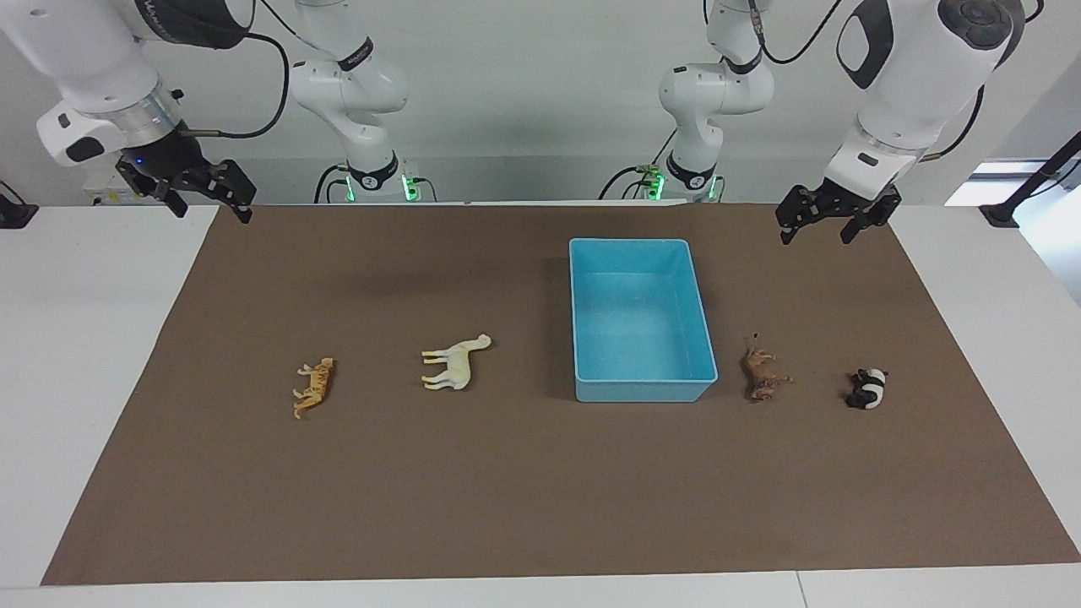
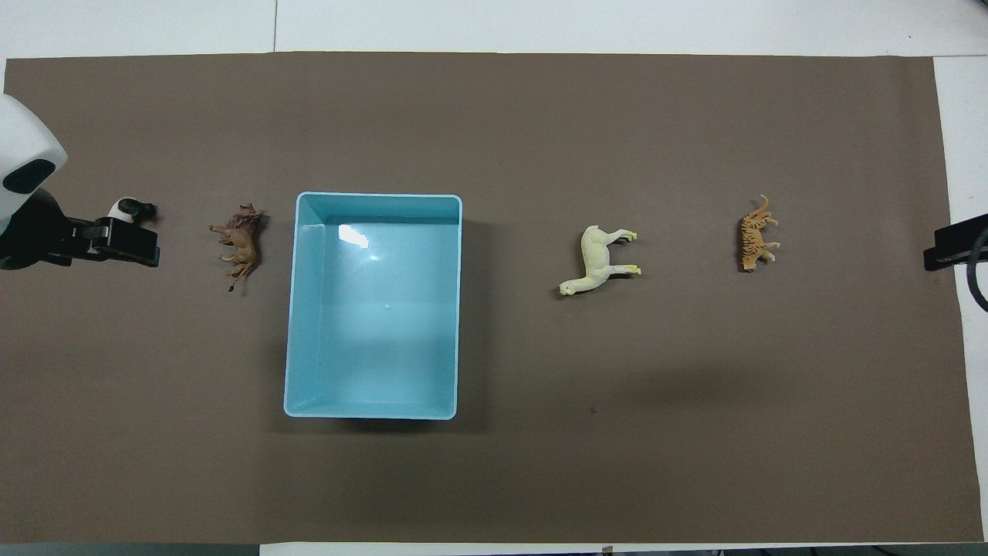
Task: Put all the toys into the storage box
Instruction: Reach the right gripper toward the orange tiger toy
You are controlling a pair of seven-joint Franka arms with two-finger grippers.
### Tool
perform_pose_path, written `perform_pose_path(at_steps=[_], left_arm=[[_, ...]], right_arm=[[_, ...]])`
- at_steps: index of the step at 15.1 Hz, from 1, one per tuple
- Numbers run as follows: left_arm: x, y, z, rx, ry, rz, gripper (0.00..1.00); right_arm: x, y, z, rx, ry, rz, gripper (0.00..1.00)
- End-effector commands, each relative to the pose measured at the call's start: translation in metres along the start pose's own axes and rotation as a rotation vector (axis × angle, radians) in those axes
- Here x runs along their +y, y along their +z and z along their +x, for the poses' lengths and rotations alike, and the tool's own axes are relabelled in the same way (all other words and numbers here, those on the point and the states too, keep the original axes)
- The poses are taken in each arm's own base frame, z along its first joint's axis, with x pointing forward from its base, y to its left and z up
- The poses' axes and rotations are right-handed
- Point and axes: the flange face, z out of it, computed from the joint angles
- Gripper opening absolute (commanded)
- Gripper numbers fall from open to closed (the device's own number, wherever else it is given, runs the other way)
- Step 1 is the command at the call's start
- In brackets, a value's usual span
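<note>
White worktop [image 1: 101, 355], covered over most of its area by a brown mat [image 1: 524, 490]. Resting on the mat, in one row along the worktop's length: orange striped tiger [image 1: 314, 387] on its side toward the right arm's end; cream-white horse [image 1: 456, 361] on its side next; light-blue storage box [image 1: 642, 390], empty, long axis pointing toward the robots; brown maned lion [image 1: 763, 375] just beside the box; black-and-white panda [image 1: 867, 388] toward the left arm's end. All five apart, none touching.

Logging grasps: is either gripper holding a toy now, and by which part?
Nothing is held: left gripper and right gripper hang open and bare above the mat.
</note>
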Motion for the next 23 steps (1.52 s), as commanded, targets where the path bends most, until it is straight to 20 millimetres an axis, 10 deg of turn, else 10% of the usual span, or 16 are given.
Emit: perform_pose_path(at_steps=[1, 18, 23], left_arm=[[-0.003, -0.003, -0.006, 0.004, 0.001, -0.005, 1.00], [0.006, -0.026, -0.034, -0.027, 0.010, -0.001, 1.00], [-0.021, 0.041, 0.015, 0.106, -0.058, 0.020, 1.00]], right_arm=[[0.004, 0.008, 0.001, 0.023, -0.011, -0.009, 1.00], [-0.031, 0.226, 0.091, 0.118, -0.033, -0.010, 1.00], [-0.058, 0.278, 0.109, 0.124, -0.074, -0.013, 1.00]])
